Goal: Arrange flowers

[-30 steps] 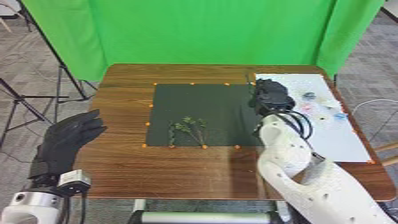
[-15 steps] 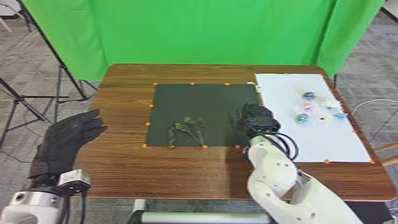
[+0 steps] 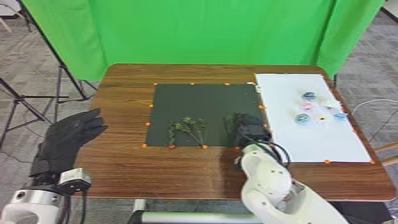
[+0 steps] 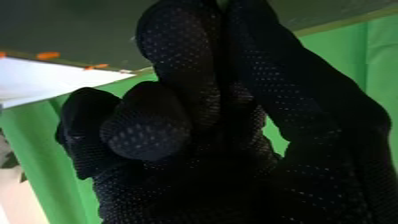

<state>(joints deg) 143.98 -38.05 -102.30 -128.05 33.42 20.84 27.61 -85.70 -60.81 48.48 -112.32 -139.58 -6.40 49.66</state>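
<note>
In the head view my right hand [image 3: 253, 129] is low over the right part of the dark mat [image 3: 200, 97], with a thin greenish sprig [image 3: 235, 120] at its fingers. The right wrist view shows my right hand [image 4: 191, 135] with thumb and a finger pressed together and the others curled; the sprig is hard to make out there. Several green sprigs [image 3: 187, 126] lie on the mat's lower middle, left of that hand. Small blue, pink and pale flowers [image 3: 302, 118] rest on the white sheet [image 3: 293, 142]. My left hand [image 3: 67, 137] is at the left edge of the table.
Small orange markers [image 3: 147, 124] line the mat and the white sheet. The brown table [image 3: 178, 175] extends around both. Behind it hangs a green curtain [image 3: 213, 30], and a black stand [image 3: 62, 75] is at the left.
My right hand has come from the far edge between mat and white sheet towards the near right part of the mat, the thin sprig moving with it. My left hand has stayed still.
</note>
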